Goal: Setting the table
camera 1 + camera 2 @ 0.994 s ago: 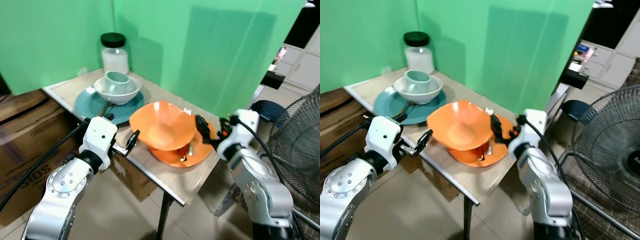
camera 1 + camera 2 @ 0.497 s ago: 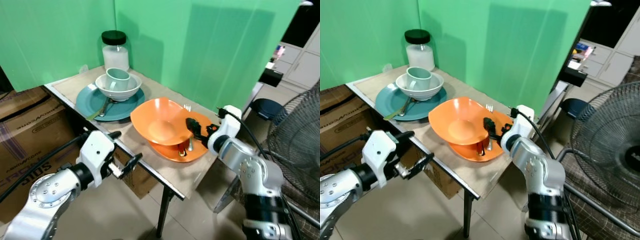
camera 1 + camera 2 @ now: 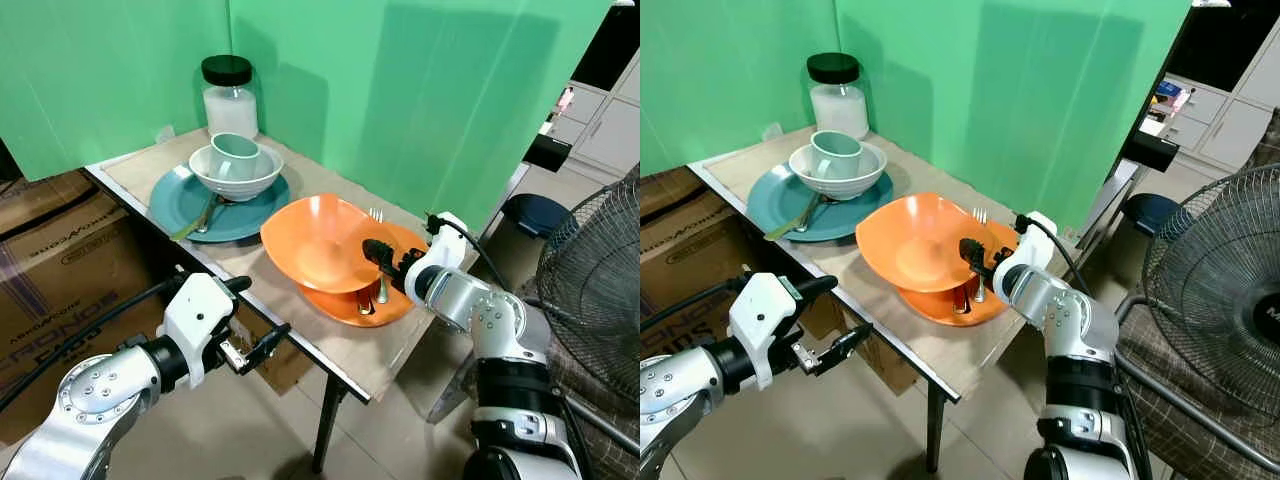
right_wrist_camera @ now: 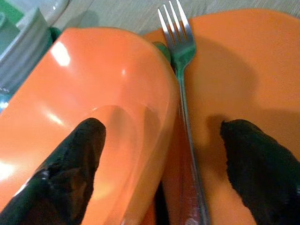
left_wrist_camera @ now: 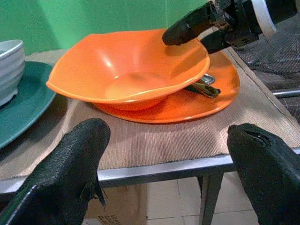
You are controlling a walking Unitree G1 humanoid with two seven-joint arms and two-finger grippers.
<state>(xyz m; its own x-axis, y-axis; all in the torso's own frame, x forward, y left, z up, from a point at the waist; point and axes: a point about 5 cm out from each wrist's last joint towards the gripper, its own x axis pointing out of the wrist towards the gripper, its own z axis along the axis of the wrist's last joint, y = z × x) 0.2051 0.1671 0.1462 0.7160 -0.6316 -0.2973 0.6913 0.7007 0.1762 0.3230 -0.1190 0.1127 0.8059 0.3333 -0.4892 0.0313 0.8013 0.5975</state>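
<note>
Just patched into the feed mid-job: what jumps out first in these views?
The orange bowl draws the eye, sitting tilted on the orange plate at the table's near end, with the right gripper straddling its rim, jaws open, and a fork lying beside it. Behind stands a white bowl holding a cup on a teal plate. The left gripper hovers open just off the table edge.
</note>
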